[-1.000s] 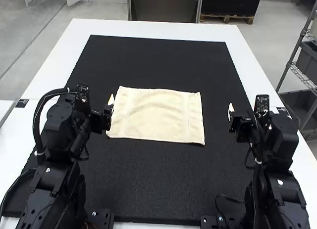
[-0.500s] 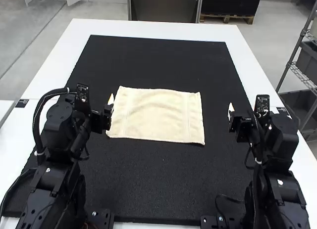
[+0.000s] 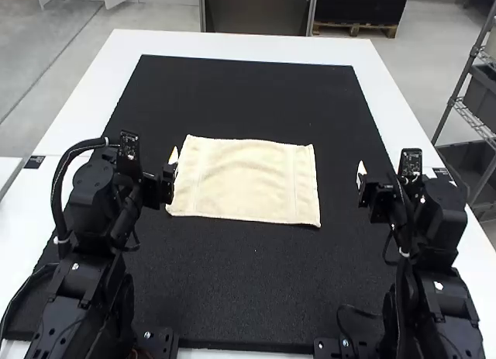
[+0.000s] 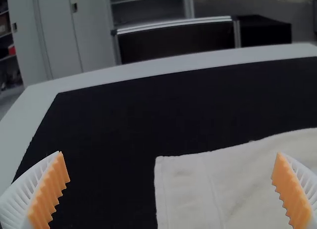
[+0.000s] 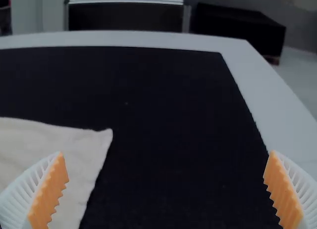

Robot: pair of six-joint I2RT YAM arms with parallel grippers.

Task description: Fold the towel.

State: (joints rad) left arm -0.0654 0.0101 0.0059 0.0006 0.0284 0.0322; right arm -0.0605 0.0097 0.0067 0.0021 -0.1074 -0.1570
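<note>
The cream towel [image 3: 246, 181] lies spread as a rough rectangle on the black mat, slightly wavy, its long sides running across the high view. Close by its left edge is my left gripper [image 3: 173, 162], while my right gripper [image 3: 361, 174] stands off to the right of the towel, apart from it. In the left wrist view the left gripper [image 4: 169, 157] is wide open, with a corner of the towel [image 4: 188, 189] seen between its fingers. The right gripper [image 5: 166, 155] is also wide open in its wrist view, holding nothing; a towel corner [image 5: 94, 145] shows beyond it.
The black mat [image 3: 248, 95] covers the middle of the white table [image 3: 232, 45], reaching far beyond the towel and also toward the arm bases. A wire shelf with bins [image 3: 473, 111] stands past the table's right side.
</note>
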